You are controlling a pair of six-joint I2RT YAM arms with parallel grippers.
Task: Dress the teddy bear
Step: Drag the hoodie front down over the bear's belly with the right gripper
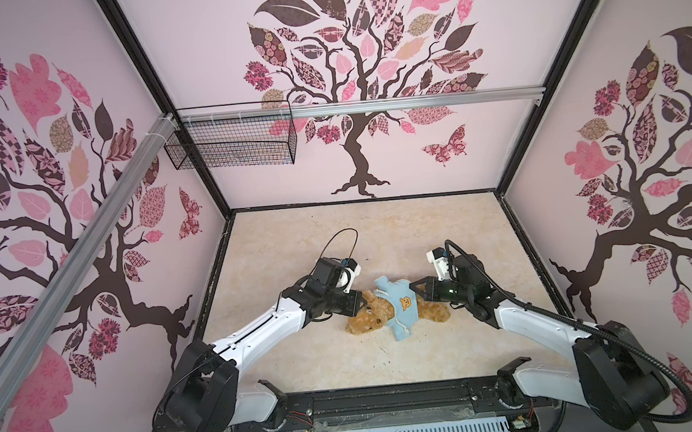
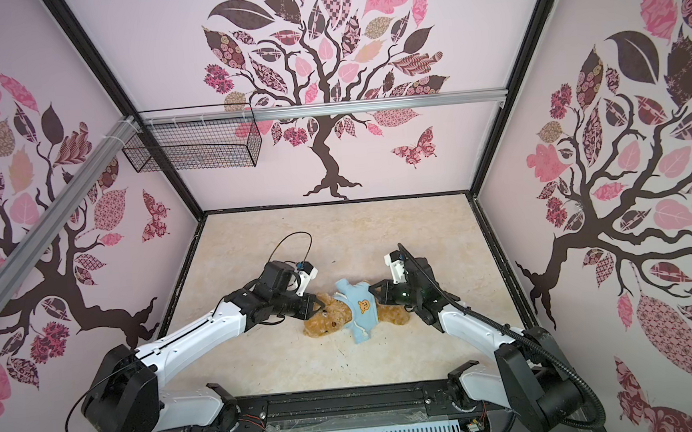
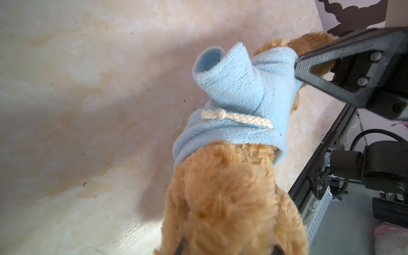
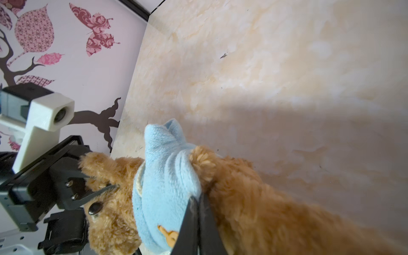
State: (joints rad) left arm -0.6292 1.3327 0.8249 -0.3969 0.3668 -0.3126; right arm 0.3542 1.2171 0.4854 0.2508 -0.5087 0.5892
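The left pincer (image 4: 100,184) is clamped on a tuft of pile at the top of the head of the golden-brown, curly-furred plush teddy bear (image 4: 254,198), right beside an ear, with only fur between its dark fingers. The right pincer (image 4: 197,204) is closed on the hem of the small light blue fleece hoodie (image 4: 163,176), its two fingers pressed together on a fold of cloth.

The bear lies flat on the cream marbled worktop (image 1: 298,270), stretched between the two pincers: its head is at the left one and its legs are beside and past the right one. The hoodie is bunched around the neck and chest. Going from the right pincer toward the left one come the orange bear-face patch (image 1: 404,303) and then the neck opening with its cream braided drawstring (image 3: 238,118). Just beside the hem grip, an empty sleeve (image 3: 209,64) stands up.

The bear looks light and limp, so it should drag along the worktop rather than resist a pull. A pinch of fur alone can slip, and the base of the ear or a limb looks like a surer hold. The fleece is soft and stretchy and probably clings to the curly pile, so it is likely to ruck up rather than slide. It is best held at the hem with a doubled fold deep in the jaws. Nothing here looks fragile, though the drawstring could snag.
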